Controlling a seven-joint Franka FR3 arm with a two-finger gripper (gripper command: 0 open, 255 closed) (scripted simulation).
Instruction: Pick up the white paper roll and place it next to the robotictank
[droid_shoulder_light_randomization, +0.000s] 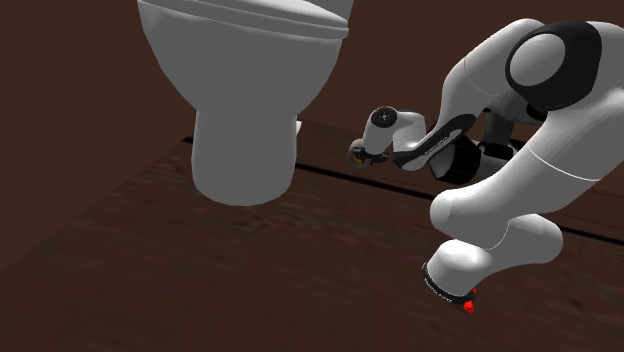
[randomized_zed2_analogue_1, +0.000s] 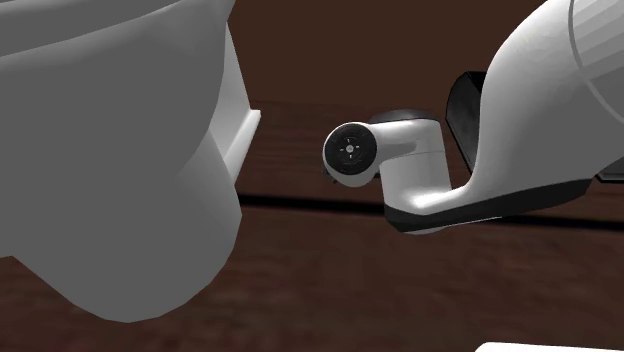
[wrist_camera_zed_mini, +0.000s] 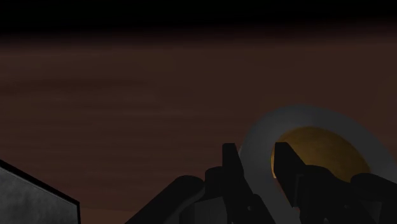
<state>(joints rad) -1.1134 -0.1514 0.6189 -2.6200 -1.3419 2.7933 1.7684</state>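
Hand (wrist_camera_zed_mini: 256, 151), narrowly open, pinches one wall of the grey paper roll (wrist_camera_zed_mini: 318, 116).

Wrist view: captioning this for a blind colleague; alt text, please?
The end effector clasps the grey wall of a paper roll with a brownish core, one black finger outside, one inside. Behind lies a dim brown surface and a grey block.

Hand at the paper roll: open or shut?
Shut on the paper roll. In the wrist view the hand has its fingers clasping the roll's grey wall, one outside, one inside the brown core.
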